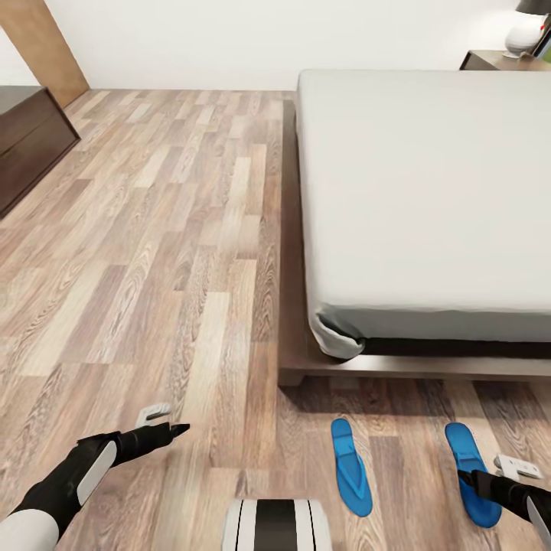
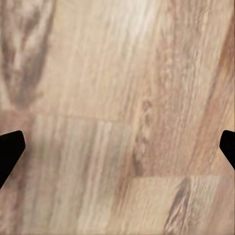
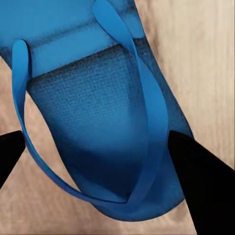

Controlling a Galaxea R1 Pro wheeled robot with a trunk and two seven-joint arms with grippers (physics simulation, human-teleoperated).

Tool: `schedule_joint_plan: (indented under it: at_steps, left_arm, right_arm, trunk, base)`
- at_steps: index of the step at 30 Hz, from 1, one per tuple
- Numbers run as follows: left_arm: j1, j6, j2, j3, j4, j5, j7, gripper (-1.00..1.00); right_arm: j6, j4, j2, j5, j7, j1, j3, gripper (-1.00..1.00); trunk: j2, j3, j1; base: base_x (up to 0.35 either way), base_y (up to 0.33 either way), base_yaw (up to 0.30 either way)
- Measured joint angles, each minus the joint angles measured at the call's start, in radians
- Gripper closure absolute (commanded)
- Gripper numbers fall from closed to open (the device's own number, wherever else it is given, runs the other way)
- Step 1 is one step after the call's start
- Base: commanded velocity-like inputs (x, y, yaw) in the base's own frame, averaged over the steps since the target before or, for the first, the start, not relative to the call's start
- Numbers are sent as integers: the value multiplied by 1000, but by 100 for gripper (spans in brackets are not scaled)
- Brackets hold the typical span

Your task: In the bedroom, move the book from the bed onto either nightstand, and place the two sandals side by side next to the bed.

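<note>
Head view: two blue sandals, left (image 1: 350,467) and right (image 1: 471,473), lie apart on the floor (image 1: 153,252) below the bed (image 1: 428,199), lower right. Right gripper (image 3: 98,161), fingers partly closed, grips the right sandal (image 3: 98,122). Left gripper (image 2: 117,147), fingers wide and empty, lower left.

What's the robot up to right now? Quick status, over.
Left gripper open over bare floor. Right gripper partly closed, gripping right sandal. Other sandal apart, both at foot of bed. Nothing blocking.

Dark dresser (image 1: 30,141) left; white lamp (image 1: 526,32) far right.
</note>
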Motion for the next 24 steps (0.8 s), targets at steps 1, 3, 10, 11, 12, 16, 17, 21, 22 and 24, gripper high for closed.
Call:
schedule_joint_plan:
  at_steps: [1, 3, 10, 11, 12, 16, 17, 21, 22, 24]
  left_arm:
    - [0, 0, 0, 0, 0, 0, 0, -100]
    - [0, 0, 0, 0, -1, 0, 0, -100]
    - [0, 0, 1, 0, -1, 0, 0, -100]
    - [0, 0, 1, 0, 0, 0, 0, -100]
    - [0, 0, 1, 0, 0, 0, 0, -100]
    - [0, 0, 1, 0, 0, 0, 0, -100]
    - [0, 0, 1, 0, 0, 0, 0, -100]
    - [0, -1, 0, 0, 0, 0, 0, -100]
    - [0, -2, 0, 0, 0, 0, 0, -100]
    - [0, -2, 0, 0, 0, 0, 0, -100]
  right_arm:
    - [0, 0, 0, 0, 0, 0, 0, 100]
    - [0, 0, 0, 0, 0, 0, 0, 100]
    - [0, 0, 0, 0, 0, 0, 0, 100]
    - [0, 0, 0, 0, 0, 0, 0, 100]
    - [0, 0, 0, 0, 1, 0, 0, 100]
    - [0, 0, 0, 0, 0, 0, 0, 100]
    - [0, 0, 0, 0, 0, 0, 0, 100]
    - [0, 0, 0, 0, 0, 0, 0, 100]
    - [1, 0, 0, 0, 1, 0, 0, 100]
    - [1, -1, 0, 0, 1, 0, 0, 100]
  trunk:
    - [0, 0, 0]
    - [0, 0, 0]
    - [0, 0, 0]
    - [0, 0, 0]
    - [0, 0, 0]
    - [0, 0, 0]
    - [0, 0, 0]
    - [0, 0, 0]
    - [0, 0, 0]
    - [0, 0, 0]
  base:
    - [110, 314, 0]
    - [124, 314, 0]
    - [103, 294, 0]
    - [23, 244, 0]
    - [12, 232, 0]
    - [4, 246, 0]
    - [1, 270, 0]
    - [0, 213, 0]
    - [0, 71, 0]
    - [0, 37, 0]
